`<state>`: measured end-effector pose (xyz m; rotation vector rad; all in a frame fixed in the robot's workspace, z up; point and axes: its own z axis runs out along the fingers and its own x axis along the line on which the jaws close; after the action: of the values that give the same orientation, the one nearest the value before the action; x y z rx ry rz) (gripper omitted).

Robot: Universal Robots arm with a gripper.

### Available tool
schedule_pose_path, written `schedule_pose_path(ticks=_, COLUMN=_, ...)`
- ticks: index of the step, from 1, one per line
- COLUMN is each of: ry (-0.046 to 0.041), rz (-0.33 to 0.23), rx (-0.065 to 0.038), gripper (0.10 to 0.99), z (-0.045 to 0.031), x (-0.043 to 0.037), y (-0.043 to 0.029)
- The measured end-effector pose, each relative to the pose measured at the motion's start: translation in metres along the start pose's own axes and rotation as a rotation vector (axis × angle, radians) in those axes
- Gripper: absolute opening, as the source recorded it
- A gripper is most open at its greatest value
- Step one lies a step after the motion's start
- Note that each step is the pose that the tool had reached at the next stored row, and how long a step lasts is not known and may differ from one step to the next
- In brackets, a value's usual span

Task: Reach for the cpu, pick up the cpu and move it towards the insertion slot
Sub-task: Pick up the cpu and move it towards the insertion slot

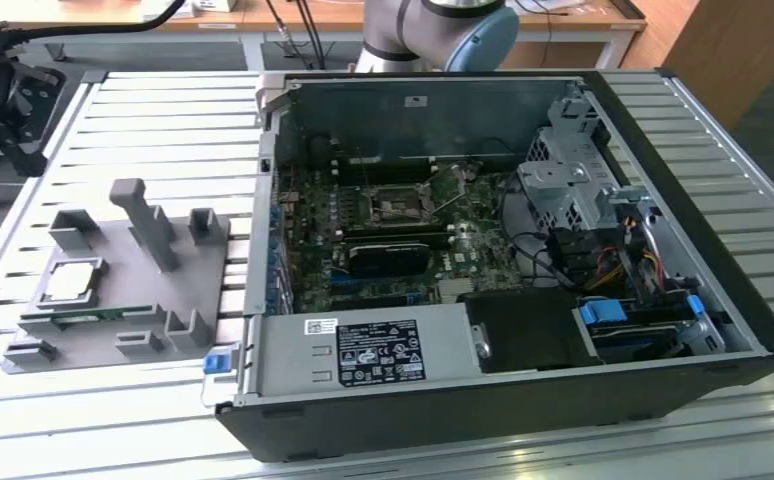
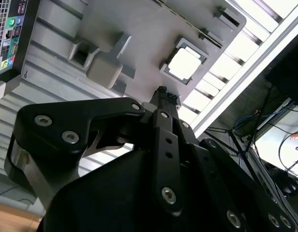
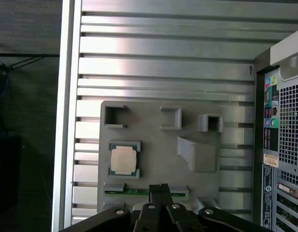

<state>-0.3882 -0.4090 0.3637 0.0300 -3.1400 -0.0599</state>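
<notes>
We see the cpu (image 1: pixel 70 280) lying flat in a recess of the grey fixture (image 1: pixel 140 300) on the slatted bench (image 1: pixel 160 120). Our gripper (image 3: pixel 160 186) hovers near it, fingers pressed together and empty. The insertion slot (image 1: pixel 398 206) sits inside the computer case (image 1: pixel 494 420).

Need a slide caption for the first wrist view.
Shut gripper near the grey fixture; cpu sits ungrasped in its recess beside the green memory stick.

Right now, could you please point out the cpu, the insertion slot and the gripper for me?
cpu (image 3: pixel 124 160), first wrist view, centre of its silver top.
insertion slot (image 1: pixel 397 203), exterior view, dark centre of the socket.
gripper (image 3: pixel 160 188), first wrist view, between its closed fingertips.
</notes>
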Motion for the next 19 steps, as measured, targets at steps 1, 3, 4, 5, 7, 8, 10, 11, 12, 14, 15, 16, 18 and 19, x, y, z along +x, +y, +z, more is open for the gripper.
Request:
schedule_pose_path(ticks=1, ry=0.0000, rz=0.000, rx=0.000, gripper=0.106, z=0.0001, x=0.0010, y=0.0000)
schedule_pose_path(ticks=3, ry=0.0000, rz=0.000, rx=0.000, gripper=0.106, z=0.0001, x=0.0031, y=0.0001)
schedule_pose_path(ticks=4, ry=0.0000, rz=0.000, rx=0.000, gripper=0.106, z=0.0002, x=0.0041, y=0.0001)
schedule_pose_path(ticks=5, ry=0.0000, rz=0.000, rx=0.000, gripper=0.106, z=0.0002, x=0.0051, y=0.0001)
schedule_pose_path(ticks=7, ry=-0.0001, rz=0.000, rx=0.000, gripper=0.106, z=0.0003, x=0.0069, y=0.0001)
schedule_pose_path(ticks=8, ry=-0.0001, rz=0.000, rx=0.000, gripper=0.106, z=0.0004, x=0.0077, y=0.0001)
schedule_pose_path(ticks=10, ry=-0.0001, rz=0.000, rx=0.000, gripper=0.106, z=0.0004, x=0.0090, y=0.0001)
schedule_pose_path(ticks=11, ry=0.0000, rz=0.000, rx=0.000, gripper=0.106, z=0.0004, x=0.0096, y=0.0002)
schedule_pose_path(ticks=12, ry=0.0000, rz=0.000, rx=0.000, gripper=0.106, z=0.0005, x=0.0101, y=0.0002)
schedule_pose_path(ticks=14, ry=0.0000, rz=0.000, rx=0.000, gripper=0.106, z=0.0005, x=0.0111, y=0.0002)
schedule_pose_path(ticks=15, ry=0.0000, rz=0.000, rx=0.000, gripper=0.106, z=0.0005, x=0.0115, y=0.0002)
schedule_pose_path(ticks=16, ry=0.0000, rz=0.000, rx=0.000, gripper=0.106, z=0.0006, x=0.0119, y=0.0002)
schedule_pose_path(ticks=18, ry=0.0000, rz=0.000, rx=0.000, gripper=0.106, z=0.0006, x=0.0127, y=0.0002)
schedule_pose_path(ticks=19, ry=0.0000, rz=0.000, rx=0.000, gripper=0.106, z=0.0006, x=0.0131, y=0.0002)
